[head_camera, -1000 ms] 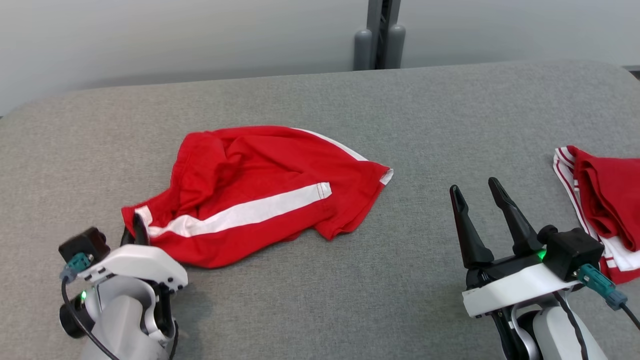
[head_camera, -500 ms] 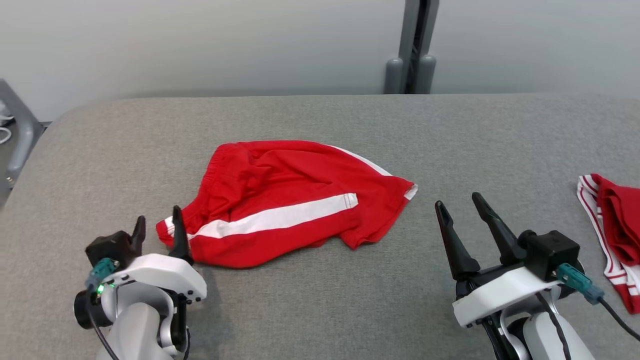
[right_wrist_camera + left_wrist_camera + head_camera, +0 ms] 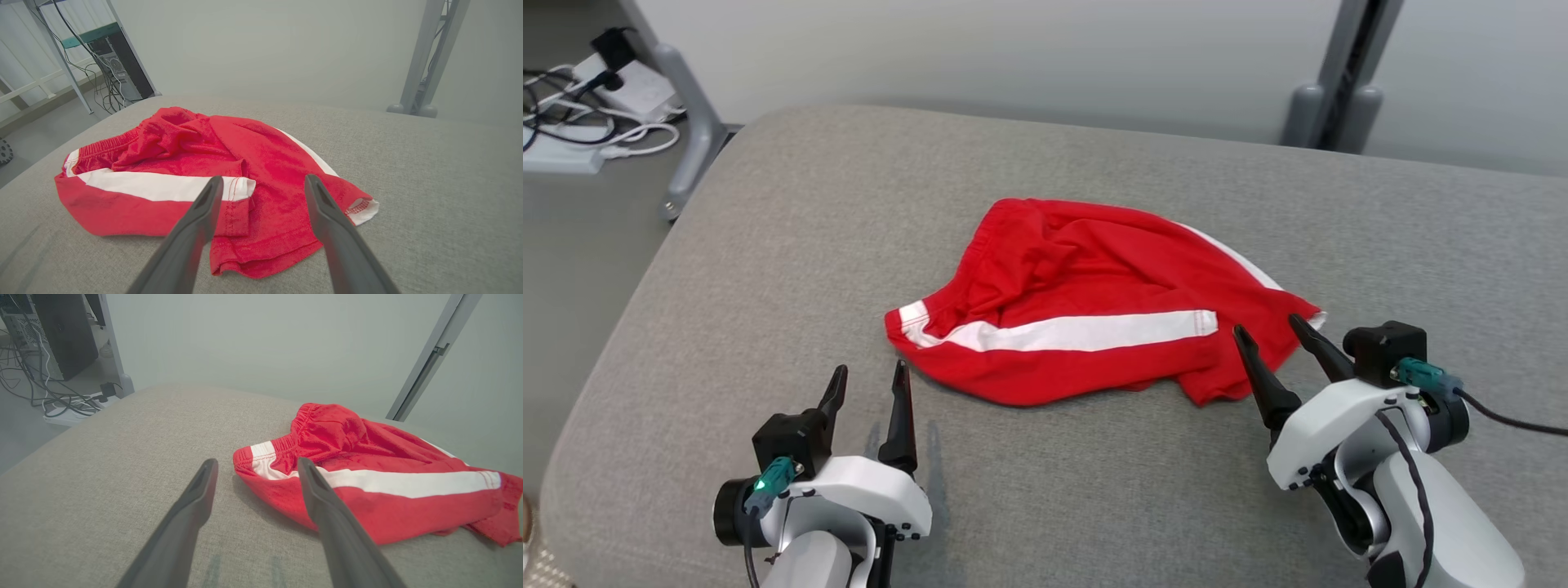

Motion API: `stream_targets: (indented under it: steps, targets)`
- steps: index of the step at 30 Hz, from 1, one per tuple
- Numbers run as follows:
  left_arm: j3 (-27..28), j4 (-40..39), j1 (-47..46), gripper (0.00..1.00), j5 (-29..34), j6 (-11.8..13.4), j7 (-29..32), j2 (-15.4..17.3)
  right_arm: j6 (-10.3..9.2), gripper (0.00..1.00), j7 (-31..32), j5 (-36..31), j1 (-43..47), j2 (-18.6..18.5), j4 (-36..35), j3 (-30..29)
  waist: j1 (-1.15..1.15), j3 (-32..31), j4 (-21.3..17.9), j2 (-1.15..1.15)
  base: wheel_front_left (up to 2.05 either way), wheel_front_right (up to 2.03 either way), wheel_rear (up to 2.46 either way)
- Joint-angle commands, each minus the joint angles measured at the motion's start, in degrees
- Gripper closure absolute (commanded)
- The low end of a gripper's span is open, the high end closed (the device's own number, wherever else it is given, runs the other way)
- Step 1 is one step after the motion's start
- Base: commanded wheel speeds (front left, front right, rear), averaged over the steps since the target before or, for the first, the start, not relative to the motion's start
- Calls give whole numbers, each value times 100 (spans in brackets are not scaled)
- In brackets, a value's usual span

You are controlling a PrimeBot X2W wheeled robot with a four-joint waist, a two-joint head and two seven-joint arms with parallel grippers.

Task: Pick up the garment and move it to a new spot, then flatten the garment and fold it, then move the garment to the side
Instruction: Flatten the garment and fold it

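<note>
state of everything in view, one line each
red shorts: crumpled, not folded, lying loose on the grey table
left gripper: open, empty, near the waistband corner
right gripper: open, empty, fingertips at the leg hem

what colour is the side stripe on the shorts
White stripe on the red fabric shorts; clearest in the head view.
</note>
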Motion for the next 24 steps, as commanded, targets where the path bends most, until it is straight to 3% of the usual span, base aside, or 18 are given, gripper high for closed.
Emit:
stream_targets:
  steps: [1,11,12,13,14,24]
  targets:
    - [-58,-55,19,0,-63,58,-21,20,-3,0,30,124,-156,-44,201,56,0,121,176,0,0,0,0]
    - [-310,-172,-107,0,-227,239,-21,17,-3,0,-77,794,-824,-111,1275,518,0,348,437,0,0,0,0]
    - [-319,-179,-116,0,-240,245,-21,18,-3,13,-113,835,-862,-119,1329,575,0,357,444,0,0,0,0]
    - [-323,-182,-127,0,-248,241,-21,20,-3,93,-164,883,-898,-126,1359,648,0,363,450,0,0,0,0]
    - [-333,-183,-138,0,-253,248,-21,18,-3,100,-219,926,-919,-121,1384,731,0,365,453,0,0,0,0]
    - [-230,-96,-39,0,-211,270,-22,17,-3,100,-668,1318,-705,-128,1115,1716,0,116,209,0,0,0,0]
